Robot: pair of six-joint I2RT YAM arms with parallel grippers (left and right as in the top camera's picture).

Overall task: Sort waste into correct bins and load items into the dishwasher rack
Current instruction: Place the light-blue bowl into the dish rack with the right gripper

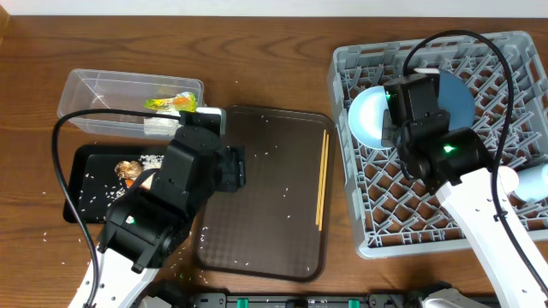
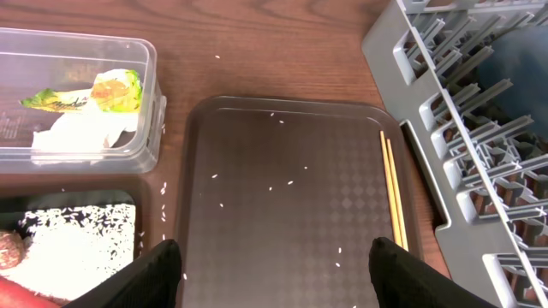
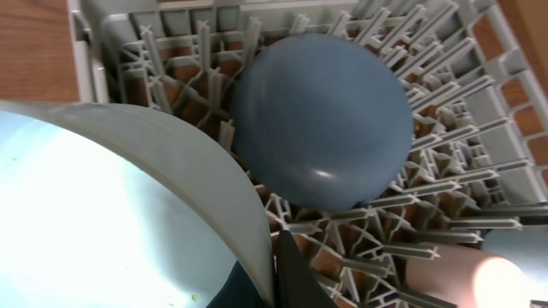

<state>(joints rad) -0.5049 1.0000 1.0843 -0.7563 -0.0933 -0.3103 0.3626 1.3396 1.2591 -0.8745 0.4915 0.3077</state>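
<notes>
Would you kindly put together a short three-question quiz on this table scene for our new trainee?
1. True or false: the thin wooden chopsticks lie on the flat brown serving tray.
2. Which holds the silvery wrapper with green-yellow print? A: clear plastic rectangular tub; B: shallow black tray; C: grey peg rack.
3. Fill in: the left end effector has its jaws ___, holding nothing.
Key: 1 true; 2 A; 3 open.
</notes>
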